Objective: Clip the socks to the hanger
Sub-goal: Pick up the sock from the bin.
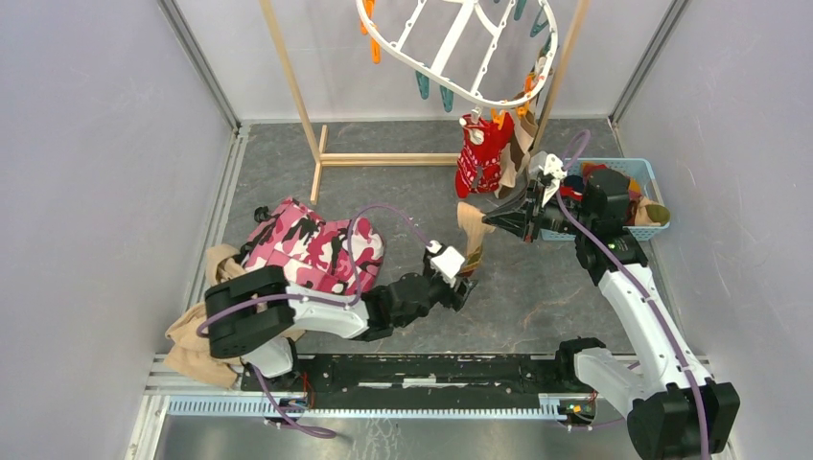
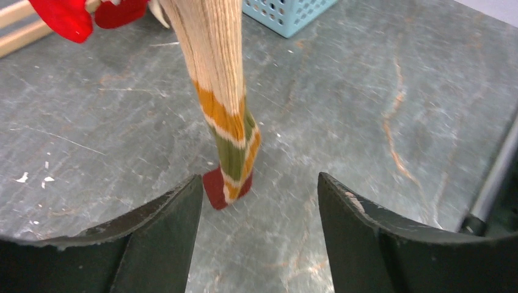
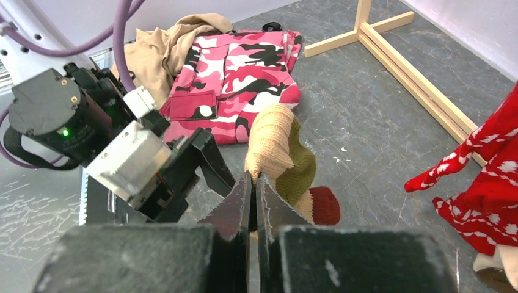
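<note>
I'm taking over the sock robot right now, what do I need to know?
Left end effector: open at the striped sock's toe end, not gripping.
Right end effector: shut on the striped sock, holding it up below the hanger.
Done: one red patterned sock and one tan-and-brown sock hang from hanger clips.
Left: clip the striped sock, then the socks in the blue basket.

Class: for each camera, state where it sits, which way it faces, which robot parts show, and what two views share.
Top: high behind the robot, looking down on the hanger, left arm and right arm.
Left wrist: on the left arm, looking past the open left gripper at the tan sock.
Right wrist: on the right arm, looking over the right gripper, shut on that sock, towards the left arm.
Shared: all show the tan sock.
</note>
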